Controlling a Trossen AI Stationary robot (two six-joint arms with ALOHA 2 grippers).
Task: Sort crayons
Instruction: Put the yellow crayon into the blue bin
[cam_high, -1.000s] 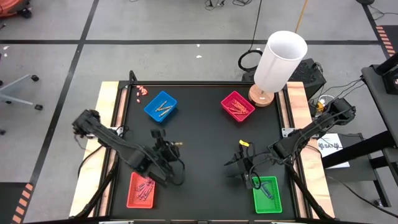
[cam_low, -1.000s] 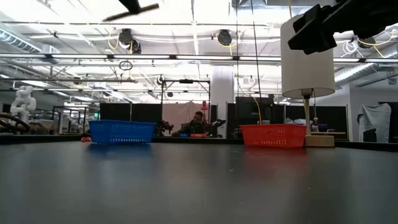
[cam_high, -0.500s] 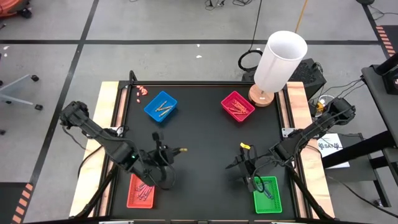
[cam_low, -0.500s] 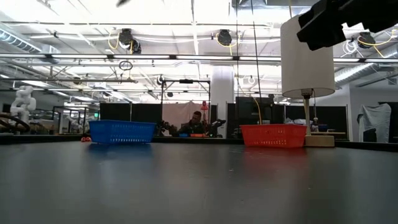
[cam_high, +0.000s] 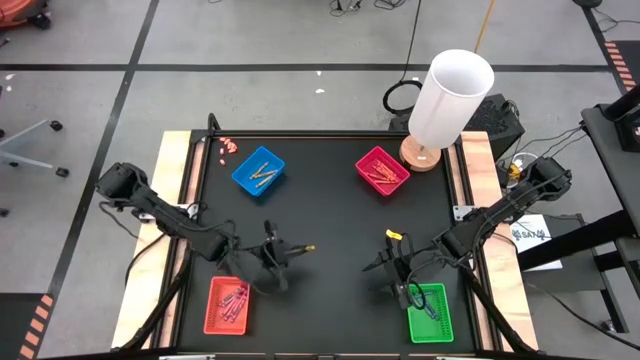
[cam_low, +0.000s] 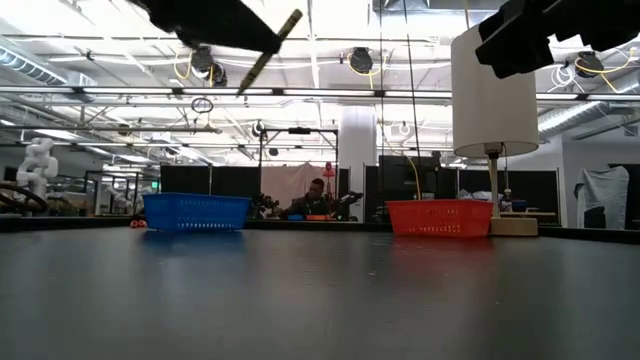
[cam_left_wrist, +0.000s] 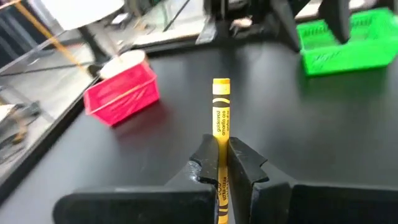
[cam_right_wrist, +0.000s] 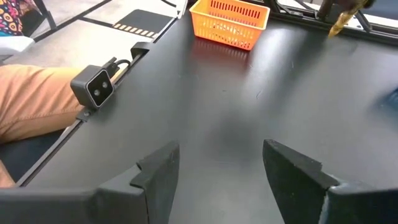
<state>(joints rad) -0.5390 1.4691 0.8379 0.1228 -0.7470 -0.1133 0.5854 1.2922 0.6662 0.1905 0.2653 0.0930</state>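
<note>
Left claw pinching yellow crayon | right claw spread | nearby: red tray, green tray

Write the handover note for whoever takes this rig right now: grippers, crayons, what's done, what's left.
Left gripper: shut on a yellow crayon, lifted above the table's middle, beside the red tray.
Right gripper: open, empty, by the green tray.
Crayons lie in all four trays: blue tray, magenta tray, red, green.
Done: no loose crayons visible on the black tabletop.
Left: drop the held yellow crayon into its tray; which one I cannot tell.
</note>
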